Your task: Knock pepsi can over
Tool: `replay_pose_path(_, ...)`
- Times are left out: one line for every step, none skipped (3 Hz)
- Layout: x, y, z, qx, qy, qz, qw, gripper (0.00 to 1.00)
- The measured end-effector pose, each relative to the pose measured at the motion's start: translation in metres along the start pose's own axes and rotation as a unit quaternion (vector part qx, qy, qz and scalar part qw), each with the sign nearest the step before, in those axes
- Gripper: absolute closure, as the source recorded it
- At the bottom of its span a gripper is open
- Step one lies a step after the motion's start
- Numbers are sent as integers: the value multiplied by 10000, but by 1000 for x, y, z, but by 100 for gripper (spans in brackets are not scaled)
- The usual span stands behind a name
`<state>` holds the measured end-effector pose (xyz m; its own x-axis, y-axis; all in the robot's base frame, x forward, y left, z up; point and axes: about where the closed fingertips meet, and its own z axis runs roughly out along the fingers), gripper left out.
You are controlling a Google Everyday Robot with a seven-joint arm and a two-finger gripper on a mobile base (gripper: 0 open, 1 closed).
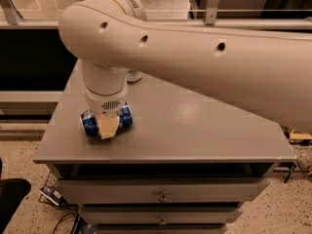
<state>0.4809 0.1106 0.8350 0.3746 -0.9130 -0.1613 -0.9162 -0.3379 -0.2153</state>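
Lying on its side near the front left corner of the grey worktop is one pepsi can, blue, with its length running roughly left to right. One tool sits directly over the can's middle and covers it, so only the two blue ends of the can show either side. A pale tan part of the tool hangs down across the front of the can. The tool is clamped on the can.

One thick white arm stretches from the right edge of the view, well above the can, and bends down to the tool. Behind the can, at the rear of the worktop, one small pale round object peeks out from under the arm; what it is cannot be told.

Below the can, the worktop's cabinet shows stacked drawer fronts with two small metal knobs, one above the other. Around it lies a speckled floor, with cables down to the left of the can. Beyond the can, at the back, run metal posts and glass panels.
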Motion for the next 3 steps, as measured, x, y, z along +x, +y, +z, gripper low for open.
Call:
replay_pose_path(0, 0, -1, 10, 6, -5, 10000, 82)
replay_pose_path(0, 0, -1, 12, 7, -11, 10000, 59)
replay_pose_path(-1, 1, -1, 13, 9, -17, 10000, 36)
